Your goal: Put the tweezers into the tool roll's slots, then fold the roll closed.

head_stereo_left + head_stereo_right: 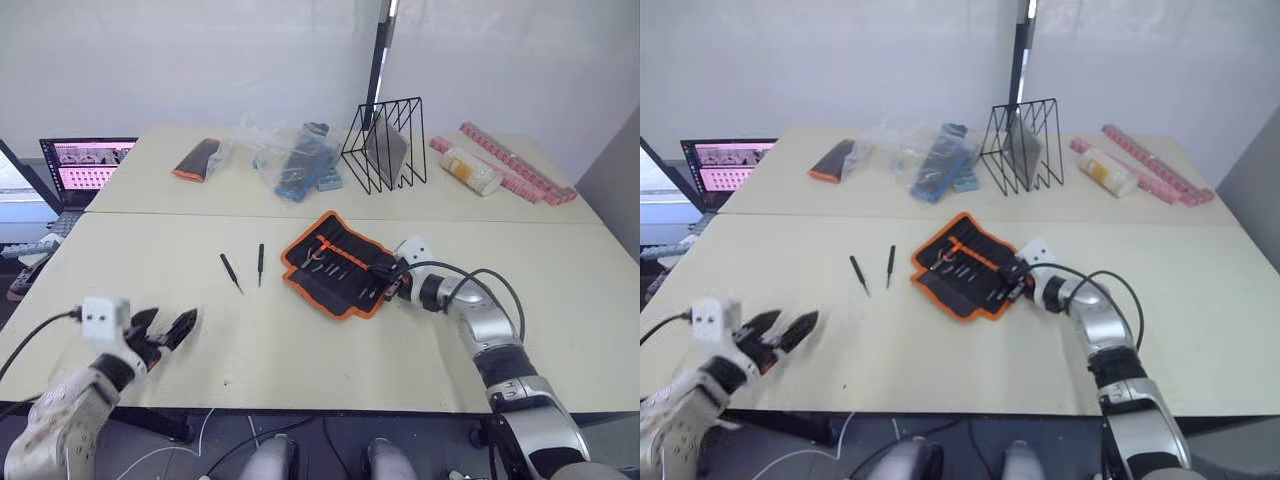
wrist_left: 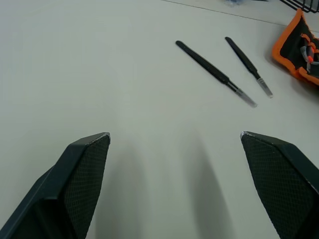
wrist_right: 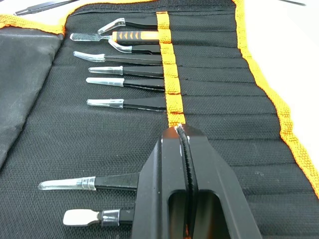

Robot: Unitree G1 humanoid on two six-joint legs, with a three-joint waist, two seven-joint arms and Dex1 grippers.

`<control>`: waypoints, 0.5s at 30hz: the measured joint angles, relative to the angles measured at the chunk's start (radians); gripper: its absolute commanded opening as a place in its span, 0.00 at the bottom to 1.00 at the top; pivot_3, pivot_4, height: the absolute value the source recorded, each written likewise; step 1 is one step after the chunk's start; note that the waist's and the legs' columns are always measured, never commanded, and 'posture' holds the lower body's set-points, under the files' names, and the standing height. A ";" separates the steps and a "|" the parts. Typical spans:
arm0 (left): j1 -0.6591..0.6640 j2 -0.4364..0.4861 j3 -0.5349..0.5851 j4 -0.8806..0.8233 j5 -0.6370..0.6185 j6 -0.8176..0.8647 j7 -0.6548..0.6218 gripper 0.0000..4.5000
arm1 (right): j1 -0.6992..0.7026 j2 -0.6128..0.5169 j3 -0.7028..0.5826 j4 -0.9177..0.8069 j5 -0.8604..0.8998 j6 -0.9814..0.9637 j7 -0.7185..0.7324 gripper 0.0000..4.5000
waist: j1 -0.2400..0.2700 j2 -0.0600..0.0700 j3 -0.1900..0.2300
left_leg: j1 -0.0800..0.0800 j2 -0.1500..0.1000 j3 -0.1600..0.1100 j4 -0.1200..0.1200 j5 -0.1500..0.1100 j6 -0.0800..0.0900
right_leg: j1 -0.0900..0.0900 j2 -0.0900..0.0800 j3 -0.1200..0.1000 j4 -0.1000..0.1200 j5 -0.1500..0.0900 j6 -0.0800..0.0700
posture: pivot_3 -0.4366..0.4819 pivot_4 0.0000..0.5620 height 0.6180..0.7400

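From the head camera, the tool roll lies unrolled near the middle of the pale table, its orange-bound edges set at an angle to the table's front edge. Two loose tweezers rest side by side on the bare surface just to the robot's left of the roll, apart from it. The right pincer sits at the roll's right-hand corner, over the fabric. The left pincer hangs low near the front left of the table, well apart from roll and tweezers. Along the far side stand a black wire rack, a clear plastic bag and a small black-and-orange pouch.

In the left wrist view, the left pincer's fingers stand wide apart with nothing between them; the two tweezers lie on the table ahead, with a corner of the roll beyond them.

In the right wrist view, the right pincer's fingers are pressed together over the roll's inner face, beside the orange strip that crosses the slots. Whether they pinch anything is hard to tell. Several capped tools sit tucked under that strip.
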 measured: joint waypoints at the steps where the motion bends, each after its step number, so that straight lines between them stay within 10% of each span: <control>1: 0.029 -0.012 0.000 -0.003 0.001 -0.030 0.001 0.99 | -0.001 0.000 0.000 0.001 0.000 0.000 0.001 0.00 | 0.001 0.000 0.000 | 0.000 0.000 0.000 0.000 0.000 0.000 | 0.000 0.000 0.000 0.000 0.000 0.000 | 0.48 0.27 0.56; 15: 0.087 -0.050 -0.060 0.014 0.014 -0.192 0.071 0.99 | -0.001 -0.002 -0.006 0.002 -0.001 0.000 0.013 0.00 | 0.004 0.000 0.000 | 0.000 0.000 0.000 0.000 0.000 0.000 | 0.000 0.000 0.000 -0.001 0.000 0.000 | 0.48 0.27 0.56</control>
